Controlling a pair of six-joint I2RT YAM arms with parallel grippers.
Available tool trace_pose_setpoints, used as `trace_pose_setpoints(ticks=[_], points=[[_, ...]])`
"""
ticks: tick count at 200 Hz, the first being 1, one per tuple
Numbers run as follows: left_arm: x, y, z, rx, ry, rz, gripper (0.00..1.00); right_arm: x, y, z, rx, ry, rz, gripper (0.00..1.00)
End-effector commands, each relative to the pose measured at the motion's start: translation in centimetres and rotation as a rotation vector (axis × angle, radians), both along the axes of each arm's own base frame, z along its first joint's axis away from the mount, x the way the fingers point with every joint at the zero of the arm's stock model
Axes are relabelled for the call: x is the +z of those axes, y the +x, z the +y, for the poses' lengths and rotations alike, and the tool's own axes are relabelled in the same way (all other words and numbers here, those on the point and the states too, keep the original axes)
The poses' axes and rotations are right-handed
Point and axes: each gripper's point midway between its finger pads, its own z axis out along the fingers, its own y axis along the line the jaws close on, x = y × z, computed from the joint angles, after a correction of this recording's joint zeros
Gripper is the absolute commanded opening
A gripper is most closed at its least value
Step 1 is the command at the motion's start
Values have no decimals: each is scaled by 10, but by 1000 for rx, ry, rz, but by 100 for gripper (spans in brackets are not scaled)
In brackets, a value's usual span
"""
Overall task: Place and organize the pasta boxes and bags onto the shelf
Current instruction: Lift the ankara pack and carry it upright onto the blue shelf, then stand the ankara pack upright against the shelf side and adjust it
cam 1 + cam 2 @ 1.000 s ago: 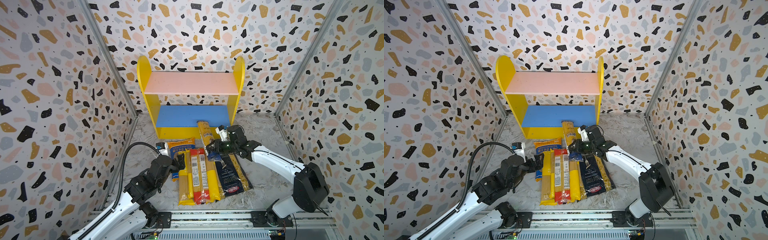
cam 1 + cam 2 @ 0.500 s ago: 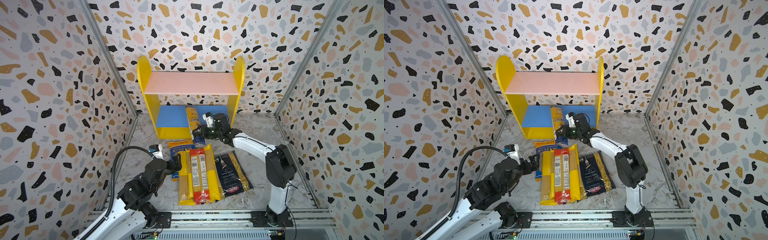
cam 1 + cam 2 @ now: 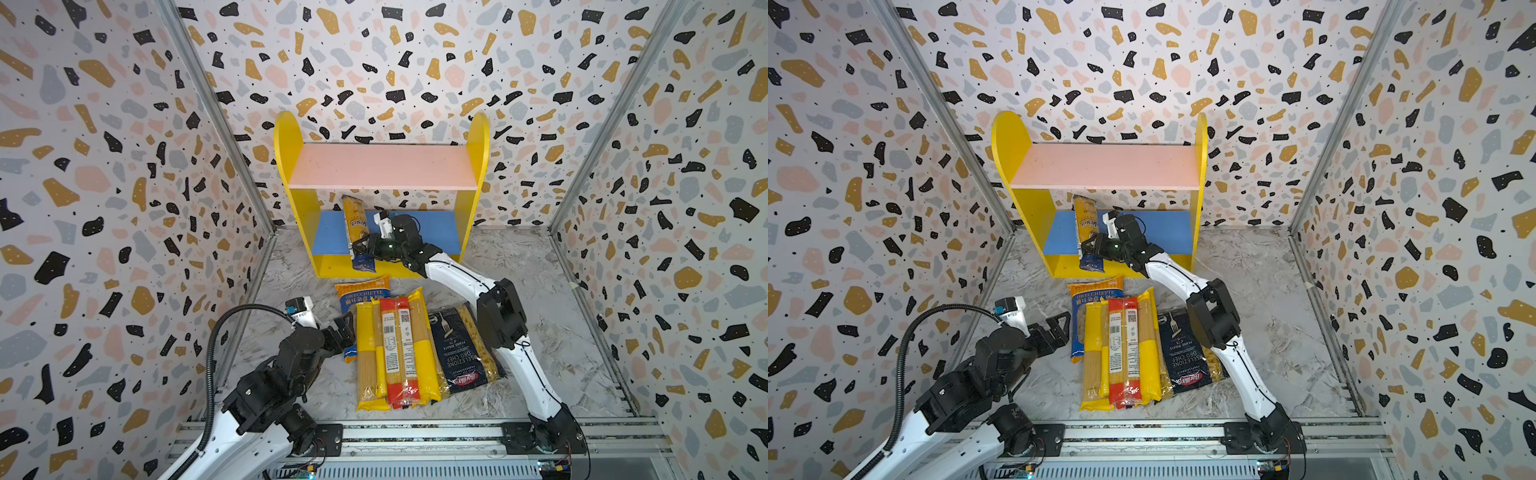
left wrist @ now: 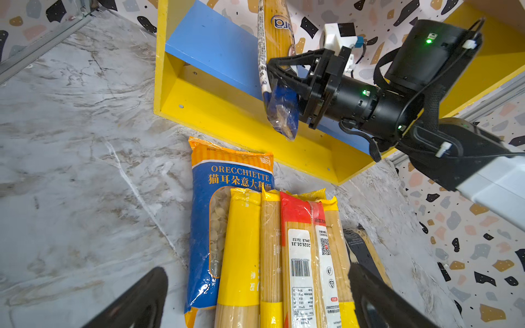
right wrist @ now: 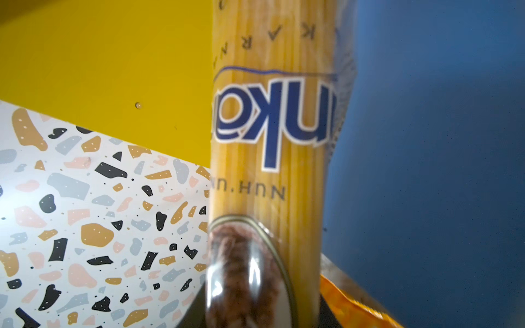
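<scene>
Right gripper (image 3: 362, 249) reaches to the front of the shelf (image 3: 286, 145), jaws pinched on the dark blue and gold spaghetti pack (image 3: 354, 222) low on its length, just above the blue end. The pack stands nearly upright with a slight lean. Its top sits under the pink upper board (image 3: 382, 170), and its body crosses the left part of the blue lower board (image 3: 436, 232) in both top views. The blue end hangs past that board's front edge, against the yellow base front. Whether the pack touches the blue board cannot be told. The right wrist view is filled by the pack's gold face and blue lettering, with yellow panel on one side and blue board on the other. Left gripper (image 3: 1061, 328) hovers well above the marble tabletop (image 3: 561, 332), jaws spread wide and holding nothing, just beside the Orecchiette bag (image 3: 362, 291). The remaining packs lie flat in a tight row in front of the shelf. The Orecchiette bag is leftmost and partly under the yellow spaghetti pack (image 3: 365, 353). Next come the red spaghetti pack (image 3: 397, 353), a second yellow pack (image 3: 424, 345), and the navy Barilla bag (image 3: 461, 349), which lies partly beneath the right arm. The pink board is bare.
</scene>
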Motion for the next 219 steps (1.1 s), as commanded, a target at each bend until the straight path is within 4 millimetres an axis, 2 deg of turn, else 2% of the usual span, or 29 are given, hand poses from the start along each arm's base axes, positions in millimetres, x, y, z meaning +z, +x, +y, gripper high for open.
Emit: trace_pose_setpoints(ticks=[1,57,85,134,185,219], points=[[-4,-3,6,27,-6,7,99,127,-2,2,-16,227,-220,11],[-7,-6,10,34,3,13,100,123,13,8,-69,282,-228,11],[-5,-5,11,40,11,6,100,123,16,8,-87,287,-239,12],[-3,-2,9,37,14,3,99,112,25,4,-110,262,-219,15],[-1,-2,8,36,9,-1,100,105,26,3,-117,243,-197,27],[-1,-2,9,37,9,-2,99,99,28,1,-134,222,-176,29]])
